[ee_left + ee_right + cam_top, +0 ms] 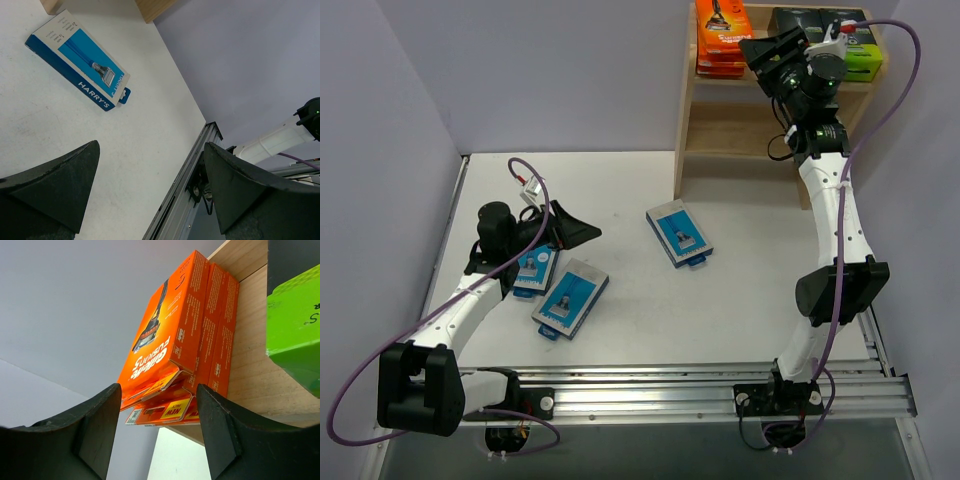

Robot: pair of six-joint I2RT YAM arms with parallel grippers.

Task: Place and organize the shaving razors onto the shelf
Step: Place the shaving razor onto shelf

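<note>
Outstanding items: three flat light-blue razor boxes lie face up on the white counter (750,290). The lone light-blue box (678,237) sits near the foot of the light wooden two-tier shelf (735,120). The left-hand light-blue box (535,268) and the angled light-blue box (570,298) lie close together by your left arm; whether they touch cannot be told. Already shelved on the top tier are the stack of flat orange packs (718,38) at its left end and the black boxes with lime-green ends (865,62) toward its right. Your left gripper (578,228) hangs well above the counter just beyond the pair, spread wide and grasping nothing. Your right gripper (772,52) hovers at the top tier between the orange stack and the black boxes, parted and empty. In my judgement the step in hand is lifting a blue box. Come down square with one finger on each long edge, and settle the fingers to the counter before closing, since a box gripped too high will likely slip. Take the angled box first to avoid nudging its neighbour. Then set the blue boxes together as one group.
</note>
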